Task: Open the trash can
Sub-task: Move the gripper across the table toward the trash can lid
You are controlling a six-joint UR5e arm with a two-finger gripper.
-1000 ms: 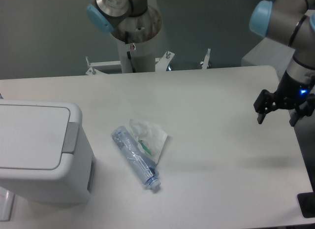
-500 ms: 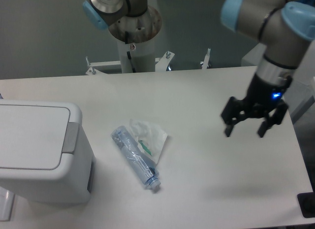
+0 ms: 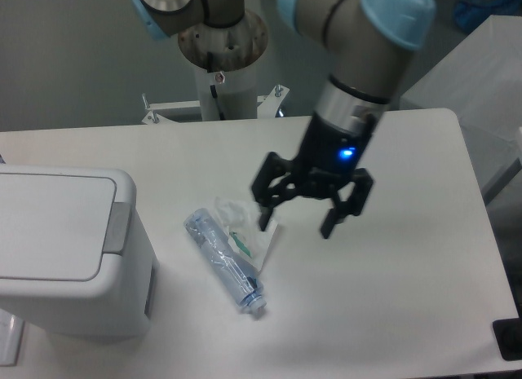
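Observation:
The trash can (image 3: 69, 248) is a boxy white bin at the left edge of the table, its flat lid down and a grey tab (image 3: 118, 226) on the right rim. My gripper (image 3: 295, 226) hangs open over the middle of the table, fingers pointing down, well to the right of the bin and apart from it. Nothing is between its fingers.
A crushed clear plastic bottle (image 3: 224, 261) lies on the table between the bin and the gripper, with a crumpled clear wrapper (image 3: 249, 224) beside it, well below the gripper's left finger. The arm's base column (image 3: 222, 61) stands behind the table's far edge.
The arm has swung left from the table's right side to its middle, bringing the open gripper high above the table. The bin, bottle and wrapper have not moved.

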